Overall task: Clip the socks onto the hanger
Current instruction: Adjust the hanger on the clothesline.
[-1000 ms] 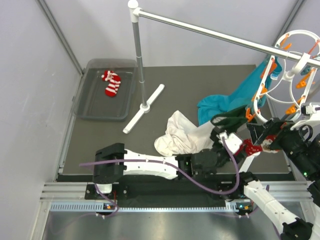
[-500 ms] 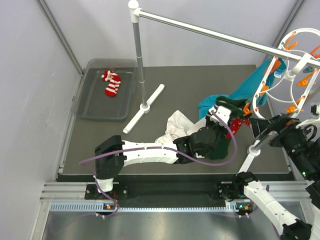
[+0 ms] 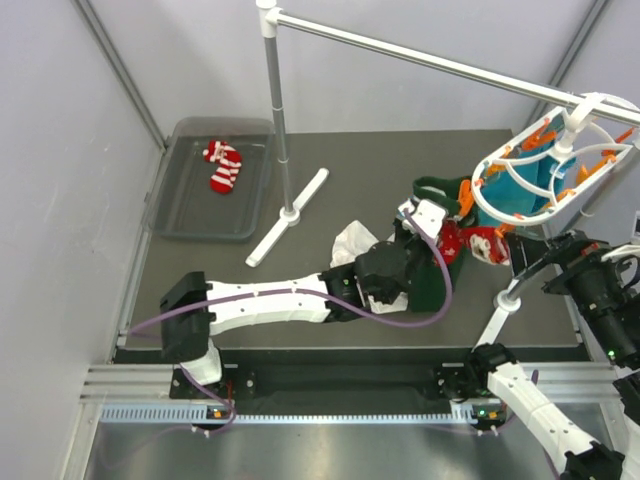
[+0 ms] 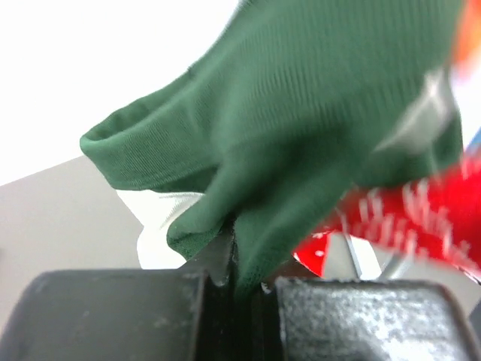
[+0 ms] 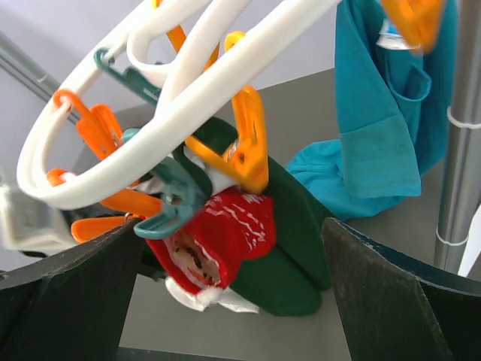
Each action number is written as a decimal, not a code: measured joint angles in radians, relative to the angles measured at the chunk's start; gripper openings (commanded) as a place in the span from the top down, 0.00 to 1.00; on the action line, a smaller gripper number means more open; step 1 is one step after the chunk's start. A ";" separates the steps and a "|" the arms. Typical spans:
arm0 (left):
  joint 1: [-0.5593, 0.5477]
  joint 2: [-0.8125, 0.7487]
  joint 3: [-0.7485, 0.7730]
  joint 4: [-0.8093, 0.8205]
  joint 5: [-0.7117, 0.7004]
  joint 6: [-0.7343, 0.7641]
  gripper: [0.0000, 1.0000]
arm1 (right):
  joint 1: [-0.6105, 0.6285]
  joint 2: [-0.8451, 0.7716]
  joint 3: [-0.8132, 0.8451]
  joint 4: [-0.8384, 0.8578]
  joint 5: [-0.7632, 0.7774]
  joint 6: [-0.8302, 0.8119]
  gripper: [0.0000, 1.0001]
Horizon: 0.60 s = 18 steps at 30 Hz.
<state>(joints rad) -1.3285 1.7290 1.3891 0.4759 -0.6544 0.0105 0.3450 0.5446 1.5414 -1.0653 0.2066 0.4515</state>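
Note:
A red snowflake-dotted sock [image 3: 472,243] [image 5: 225,229] hangs by its white cuff under an orange clip [image 5: 246,143] of the white ring hanger [image 3: 590,165] [image 5: 188,113]. Just behind it is the dark green cloth [image 3: 432,270] [image 5: 301,248]. My left gripper [image 3: 432,240] [image 4: 244,282] is shut on a fold of that green cloth, with the red sock [image 4: 421,218] to its right. Open and empty, my right gripper [image 3: 540,258] [image 5: 233,301] has one finger on either side below the sock. The striped sock [image 3: 224,166] lies in the far-left tray [image 3: 190,215].
A teal cloth [image 3: 525,180] [image 5: 383,113] hangs clipped inside the hanger. A white cloth [image 3: 350,240] lies beside the green one. The long white rail [image 3: 420,60] crosses the back on a pole [image 3: 278,120] with a flat foot [image 3: 290,215].
My left gripper has gone from open to shut on the green cloth and moved away from the near edge. The hanger has swung left and tilted flatter, and the red sock moved with it.

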 measured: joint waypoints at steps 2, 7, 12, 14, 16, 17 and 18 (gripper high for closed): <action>0.008 -0.046 -0.008 -0.016 -0.008 0.018 1.00 | 0.000 0.008 -0.009 0.003 -0.020 -0.017 0.00; 0.069 -0.138 -0.038 -0.037 -0.020 0.041 1.00 | 0.000 0.011 -0.007 -0.005 -0.082 -0.064 0.00; 0.161 -0.179 -0.061 -0.060 -0.015 0.046 1.00 | 0.000 0.022 0.045 -0.043 -0.125 -0.083 0.00; 0.204 -0.183 -0.067 -0.079 -0.001 0.046 1.00 | 0.000 0.026 0.073 -0.053 -0.137 -0.089 0.00; 0.246 -0.183 -0.068 -0.097 0.020 0.045 0.99 | 0.000 0.027 0.090 -0.059 -0.149 -0.094 0.00; 0.267 -0.183 -0.068 -0.103 0.035 0.045 0.99 | 0.000 0.027 0.096 -0.064 -0.155 -0.097 0.00; 0.289 -0.183 -0.068 -0.106 0.052 0.044 0.99 | 0.000 0.028 0.098 -0.066 -0.160 -0.101 0.00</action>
<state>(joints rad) -1.0393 1.5463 1.3216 0.3702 -0.6022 0.0544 0.3450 0.5724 1.6390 -1.1313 0.0463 0.3508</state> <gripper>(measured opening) 0.032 0.996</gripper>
